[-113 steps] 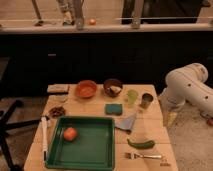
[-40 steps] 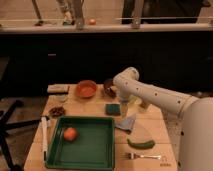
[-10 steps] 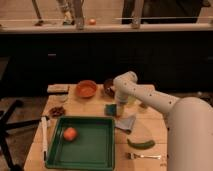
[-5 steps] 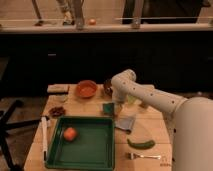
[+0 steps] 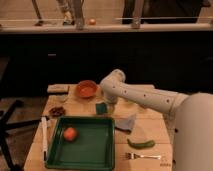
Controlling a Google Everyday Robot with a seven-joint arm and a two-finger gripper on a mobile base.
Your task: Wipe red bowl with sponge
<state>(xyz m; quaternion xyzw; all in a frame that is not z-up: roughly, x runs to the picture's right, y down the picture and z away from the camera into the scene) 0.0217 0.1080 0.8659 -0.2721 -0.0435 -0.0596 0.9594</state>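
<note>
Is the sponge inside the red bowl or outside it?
Outside: the sponge is beside the red bowl, apart from it, at the end effector.

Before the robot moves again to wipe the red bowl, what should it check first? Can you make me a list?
1. The gripper has its fingers shut on the sponge: ok.
2. Sponge lifted off the table: cannot tell.
3. The red bowl is upright and in plain view: ok.
4. Sponge over the bowl: not ok; it is to the bowl's right, nearer the camera.
5. Nothing lies between sponge and bowl: ok.
</note>
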